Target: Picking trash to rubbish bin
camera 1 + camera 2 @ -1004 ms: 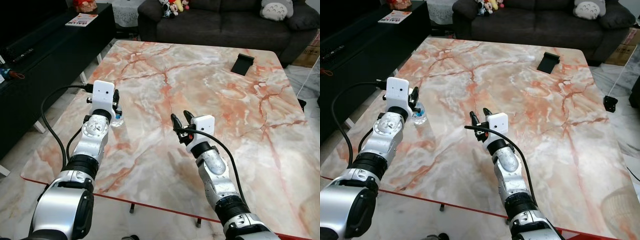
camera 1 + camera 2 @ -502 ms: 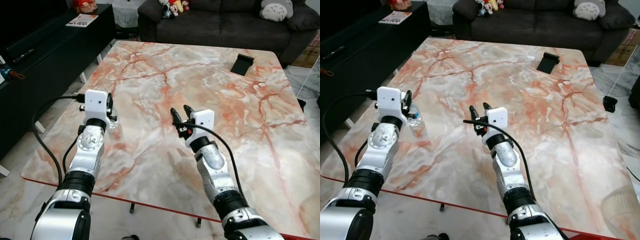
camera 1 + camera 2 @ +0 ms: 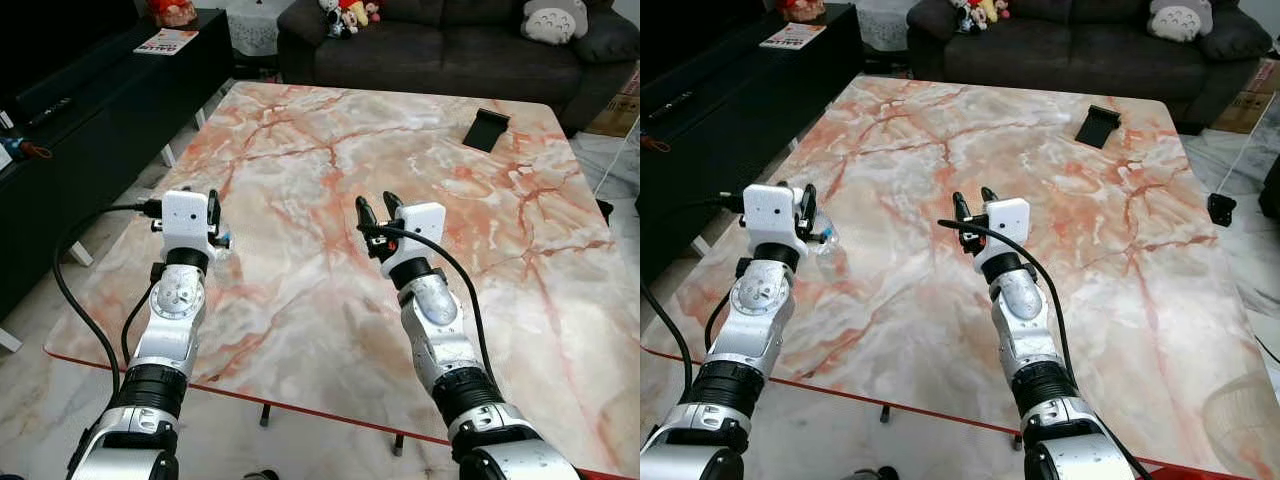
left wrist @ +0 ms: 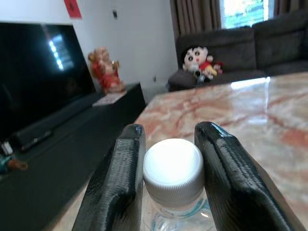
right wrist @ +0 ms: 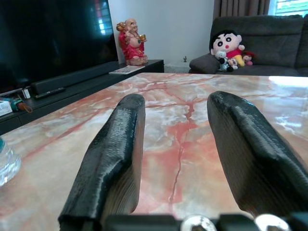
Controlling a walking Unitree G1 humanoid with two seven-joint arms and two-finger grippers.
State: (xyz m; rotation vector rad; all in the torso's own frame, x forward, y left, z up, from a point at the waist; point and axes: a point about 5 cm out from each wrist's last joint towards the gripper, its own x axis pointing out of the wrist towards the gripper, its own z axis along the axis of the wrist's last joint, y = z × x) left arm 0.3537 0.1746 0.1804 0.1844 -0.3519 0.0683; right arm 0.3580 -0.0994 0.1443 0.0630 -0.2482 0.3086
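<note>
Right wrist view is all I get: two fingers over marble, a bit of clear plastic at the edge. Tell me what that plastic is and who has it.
Observer: It's a small clear bottle with a white cap, standing near the table's left edge. The left gripper has it, one finger on each side of the cap.
Operator: Give me my own gripper's place.
Observer: The right gripper hovers open over mid-table, holding nothing.
Operator: Report anything else on the table.
Observer: A black phone stand sits near the far right corner, well clear of both arms.
</note>
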